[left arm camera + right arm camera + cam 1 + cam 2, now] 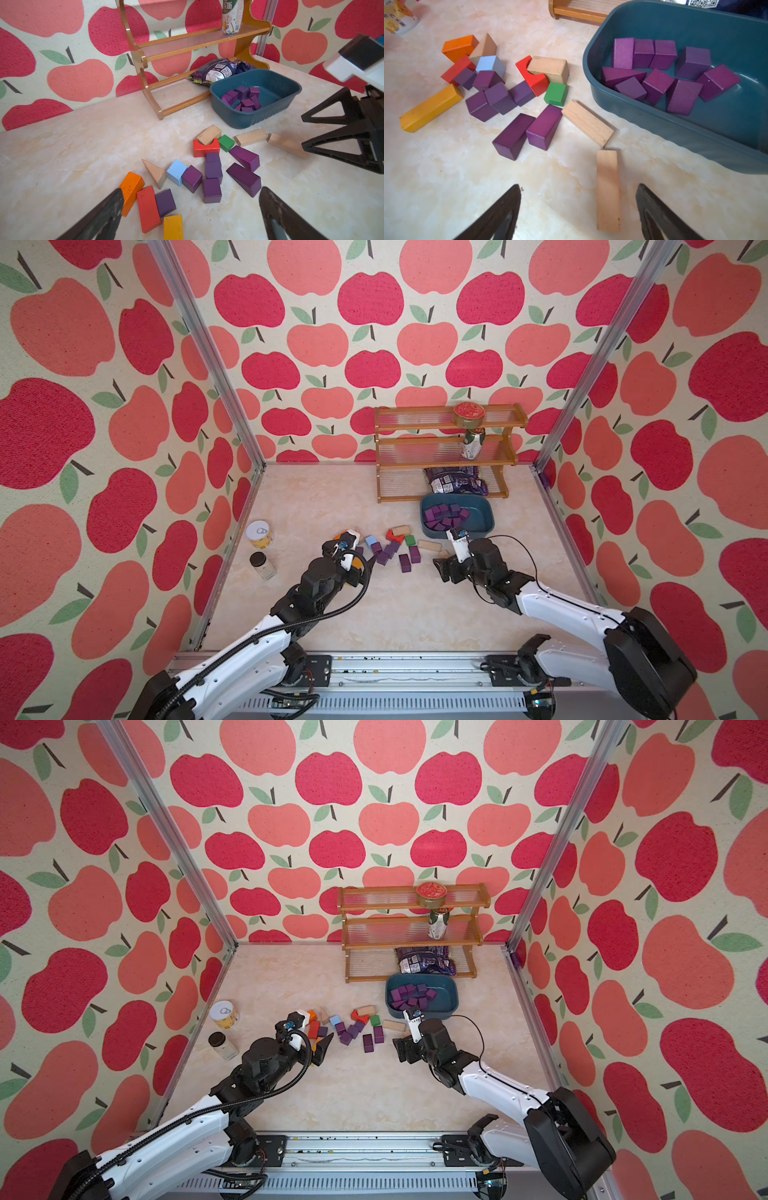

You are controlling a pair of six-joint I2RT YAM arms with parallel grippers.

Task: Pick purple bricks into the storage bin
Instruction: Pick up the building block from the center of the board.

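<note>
- left gripper [191, 192]: jaws wide, empty, near loose purple bricks [390, 551] at frame centre.
- right gripper [579, 187]: jaws apart, empty.
- bin [482, 510], right of centre, holds more bricks.

Purple bricks [657, 85] in teal storage bin [675, 135] (others outside)

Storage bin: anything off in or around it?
Nothing stands out. The storage bin sits flat on the table, no visible damage, and holds only purple bricks, bunched at one end. More lie outside among the mixed blocks.
</note>
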